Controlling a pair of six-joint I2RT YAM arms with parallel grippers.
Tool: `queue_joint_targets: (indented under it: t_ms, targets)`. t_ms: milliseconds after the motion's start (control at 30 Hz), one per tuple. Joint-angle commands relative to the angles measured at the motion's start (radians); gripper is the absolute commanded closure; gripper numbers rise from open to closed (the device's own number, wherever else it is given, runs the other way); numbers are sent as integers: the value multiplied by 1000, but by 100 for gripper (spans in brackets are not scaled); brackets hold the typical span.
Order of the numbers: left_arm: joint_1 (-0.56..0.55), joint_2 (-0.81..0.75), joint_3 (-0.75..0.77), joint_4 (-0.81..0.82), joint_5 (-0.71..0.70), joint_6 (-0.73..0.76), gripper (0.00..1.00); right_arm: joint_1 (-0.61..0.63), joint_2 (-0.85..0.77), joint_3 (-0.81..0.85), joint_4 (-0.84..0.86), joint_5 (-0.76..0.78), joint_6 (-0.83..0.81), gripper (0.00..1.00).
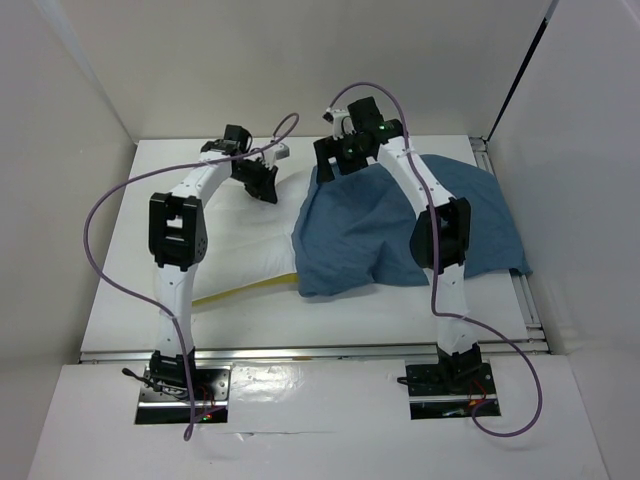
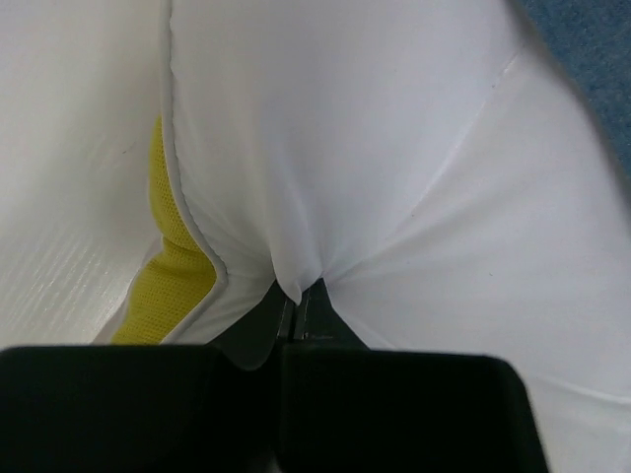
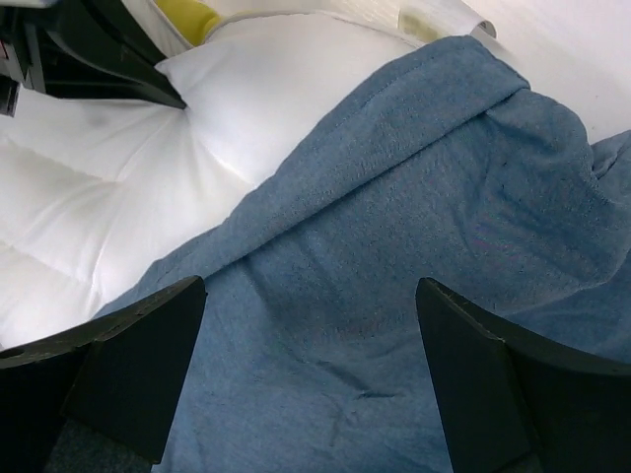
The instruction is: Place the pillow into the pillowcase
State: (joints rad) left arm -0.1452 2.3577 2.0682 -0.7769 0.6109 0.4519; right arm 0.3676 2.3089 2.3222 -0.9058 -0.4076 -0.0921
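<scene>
Two arms are stretching out over the white bench [image 1: 120, 300], the left one toward the pillow [image 1: 250, 228] and the right one over the pillowcase [image 1: 370, 235]. The pillow is lying left of centre on the bench, and its right end is disappearing beneath the blue cloth; whether that end is sitting inside the case or only under it cannot be told. The pillowcase is spreading out wrinkled toward the right side of the bench. A yellow band [image 1: 245, 290] is showing along the pillow's near edge.

The left gripper [image 1: 262, 185] is sitting at the pillow's far edge. In the left wrist view its jaws are pressing almost fully together, pinching a small fold of the white cover, and creases are fanning out from the pinch. The yellow band is running just left of that spot, with bare bench beyond it.

The right gripper [image 1: 335, 160] is hanging over the far left corner of the pillowcase, near the left gripper. In the right wrist view its fingers [image 3: 138, 365] are standing wide apart, gripping nothing, with blue cloth lying below the gap; whether the tips are touching the cloth cannot be told. The pillow is emerging from under the case's edge at the upper left of that view
</scene>
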Motion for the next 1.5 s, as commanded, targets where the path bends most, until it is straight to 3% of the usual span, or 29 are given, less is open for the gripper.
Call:
queue_joint_targets:
  t_ms: [0,300,467,533,667,800,933,1467]
  targets:
    - [-21,8,-104,30,-91,50,100,-9,9,62,4,-4,23,6]
    - [-31,-339,-391,280,-244,68,100,-94,27,94,76,-54,163,10]
    - [-82,-558,-555,467,-358,106,100,-134,38,114,131,-163,242,21]
    - [-109,-597,-602,490,-393,117,100,-144,47,124,151,-242,256,32]
    - [-152,-659,-657,528,-430,140,100,-144,47,135,205,-342,278,35]
    - [-189,-689,-680,554,-468,151,100,-96,26,157,214,-343,226,35]
    - [-217,-739,-714,611,-502,163,100,-42,-37,74,214,-199,149,32]
    - [-278,-821,-746,634,-530,182,100,-22,-49,32,205,-48,147,34]
